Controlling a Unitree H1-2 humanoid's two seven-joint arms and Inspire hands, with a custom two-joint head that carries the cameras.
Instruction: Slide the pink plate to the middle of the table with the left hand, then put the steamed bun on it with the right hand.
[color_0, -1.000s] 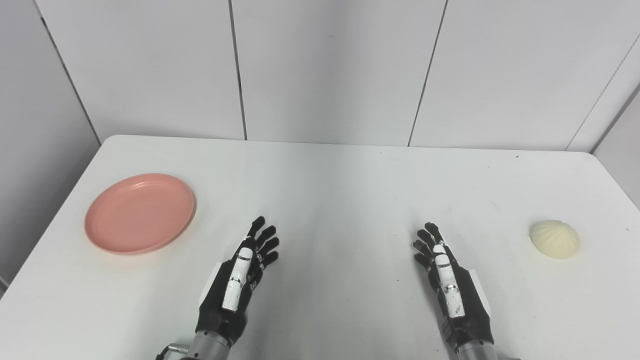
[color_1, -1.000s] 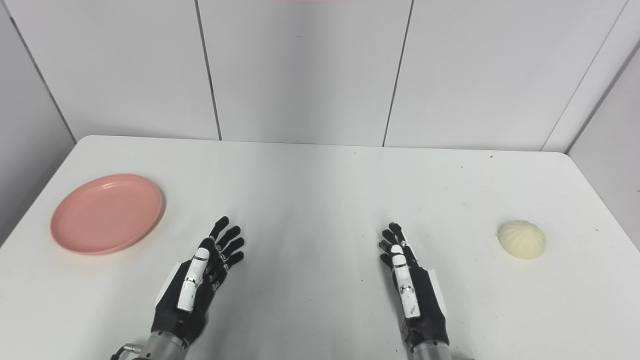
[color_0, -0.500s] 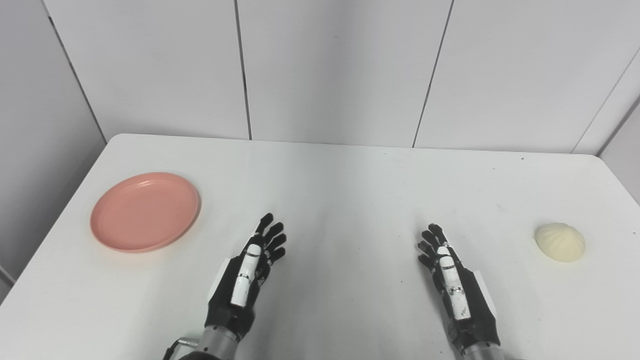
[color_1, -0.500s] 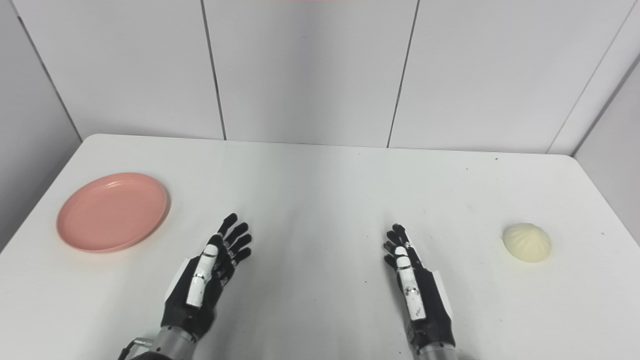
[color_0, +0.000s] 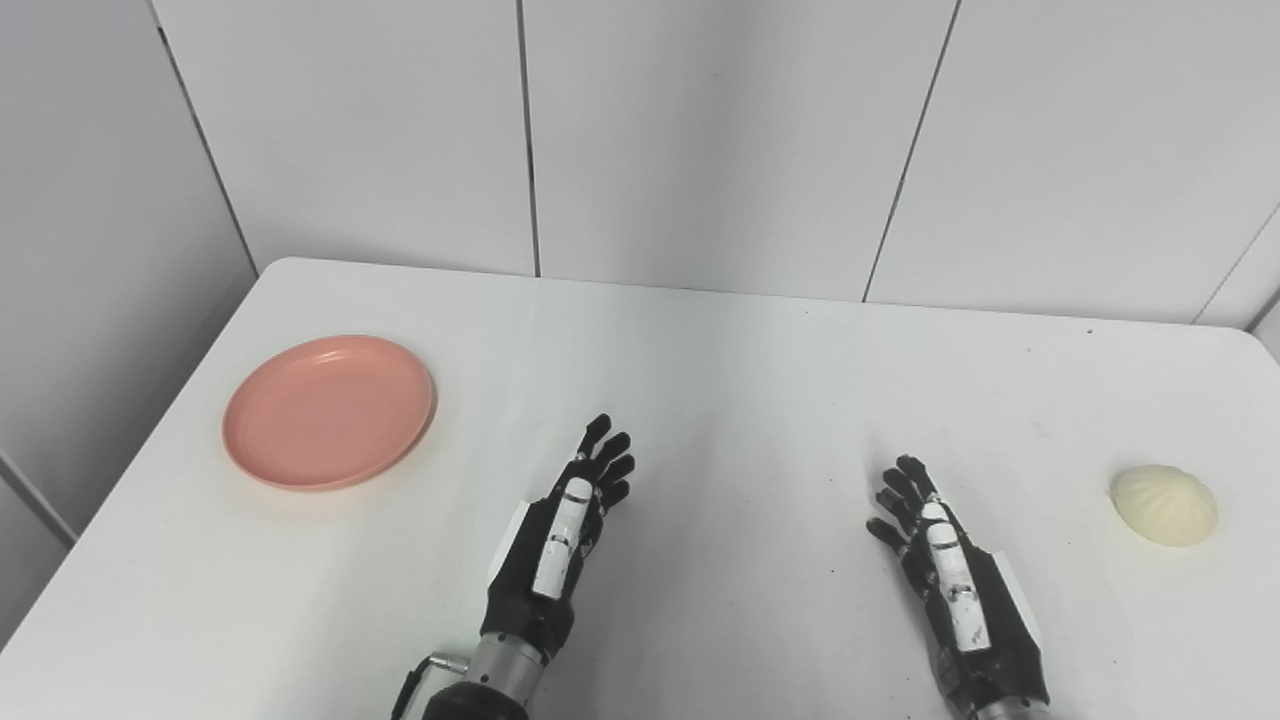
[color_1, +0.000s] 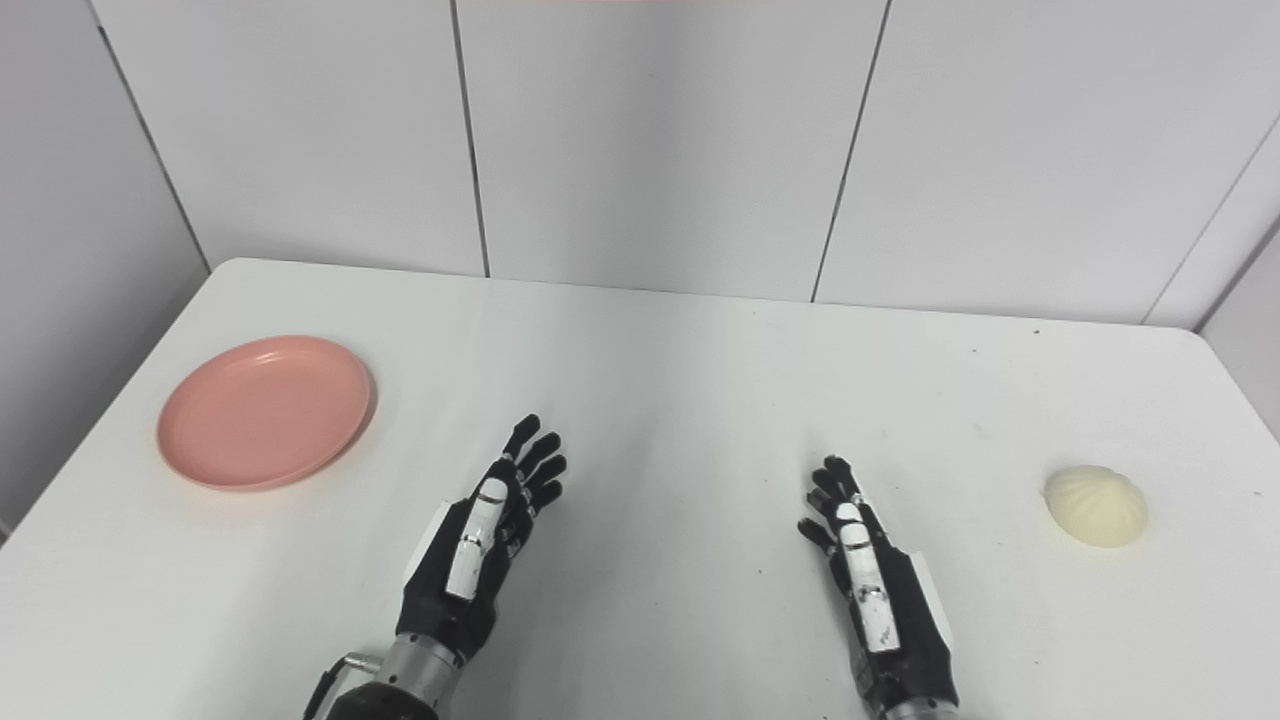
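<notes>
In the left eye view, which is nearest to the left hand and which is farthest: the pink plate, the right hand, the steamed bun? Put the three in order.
1. The pink plate, to the left of the left hand and farther back on the table.
2. The right hand, to its right, near the front edge.
3. The steamed bun, at the far right of the table.

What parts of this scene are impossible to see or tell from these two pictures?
- Both views: palms of the left hand and right hand face away.
- Both views: forearms cut off by the bottom edge.
- Underside of the steamed bun and pink plate: hidden against the table.
</notes>
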